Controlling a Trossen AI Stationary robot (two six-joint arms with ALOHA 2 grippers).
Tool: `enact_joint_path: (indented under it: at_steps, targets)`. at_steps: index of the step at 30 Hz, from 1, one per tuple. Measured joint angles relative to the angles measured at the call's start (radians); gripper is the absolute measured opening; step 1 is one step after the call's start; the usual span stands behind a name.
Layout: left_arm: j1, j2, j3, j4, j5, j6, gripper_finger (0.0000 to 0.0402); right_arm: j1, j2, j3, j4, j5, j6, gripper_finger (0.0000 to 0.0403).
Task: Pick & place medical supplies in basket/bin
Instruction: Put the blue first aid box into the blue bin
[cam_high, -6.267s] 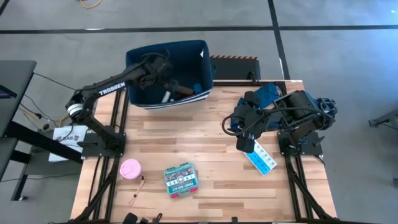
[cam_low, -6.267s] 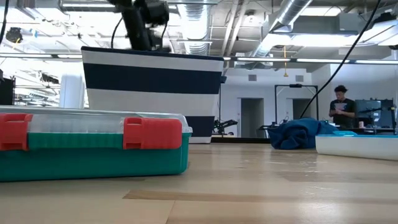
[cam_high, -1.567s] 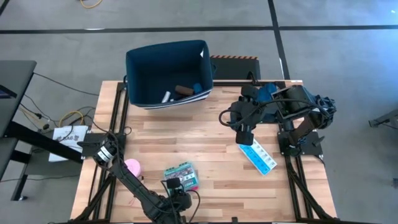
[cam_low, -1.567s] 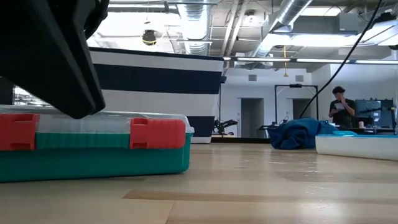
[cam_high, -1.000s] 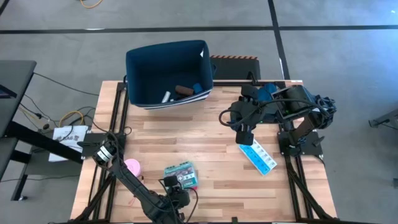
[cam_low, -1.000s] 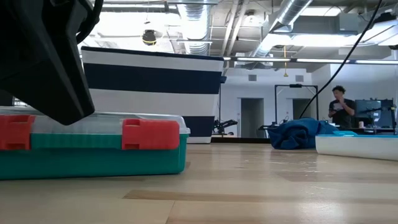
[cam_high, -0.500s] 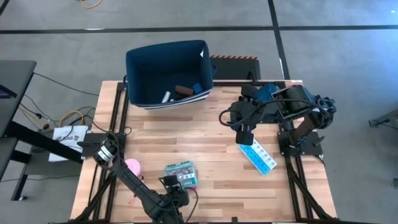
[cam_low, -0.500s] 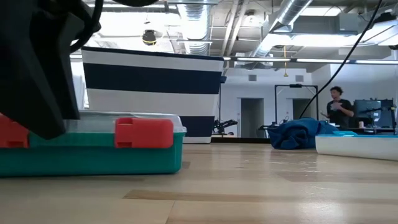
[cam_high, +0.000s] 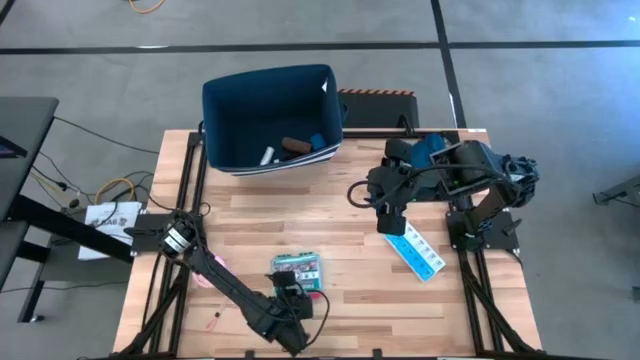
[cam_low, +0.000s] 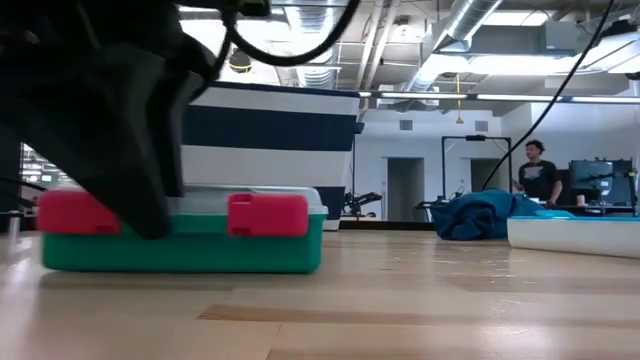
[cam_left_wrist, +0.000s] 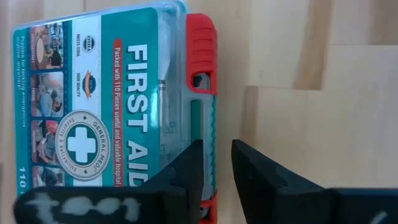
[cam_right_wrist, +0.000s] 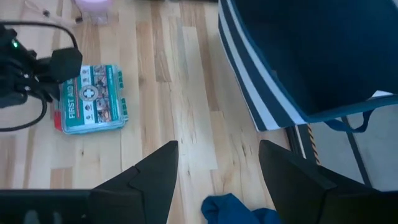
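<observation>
The teal first-aid box lies flat near the table's front edge, the left gripper closing at its red-latched rim, probably for carrying to the far navy bin, while the right gripper waits spread at right.

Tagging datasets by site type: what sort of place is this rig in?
Most likely a robotics lab or industrial workspace. The low view shows exposed silver ceiling ducts and a person standing at a workstation in the open room behind; the high view shows a light wooden slatted table on a grey concrete floor.
</observation>
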Motion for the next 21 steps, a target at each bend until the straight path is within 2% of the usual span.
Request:
enact_joint_path:
  at_steps: [5,10,13,18,19,21]
  targets:
    - [0.016,0.000,0.002,-0.003,0.001,0.038,0.0012,0.000,0.002,-0.054,-0.002,0.000,-0.001,0.0216]
    - [0.016,0.005,0.079,-0.030,-0.090,0.037,0.0004,0.000,0.001,-0.078,-0.003,0.000,-0.001,0.0216]
    - [0.014,0.005,0.193,-0.192,-0.180,0.025,0.0003,0.000,0.000,-0.078,-0.002,0.001,0.000,0.0216]
    - [0.008,0.003,0.455,-0.633,-0.377,-0.120,0.0002,0.005,0.000,-0.078,-0.002,0.001,0.000,0.0216]
    - [0.014,-0.005,0.496,-0.651,-0.426,-0.135,0.0001,0.005,0.000,-0.078,-0.002,0.001,0.001,0.0216]
    - [0.025,-0.062,0.522,-0.618,-0.478,-0.050,0.0001,0.005,0.000,-0.078,-0.001,0.002,0.009,0.0216]
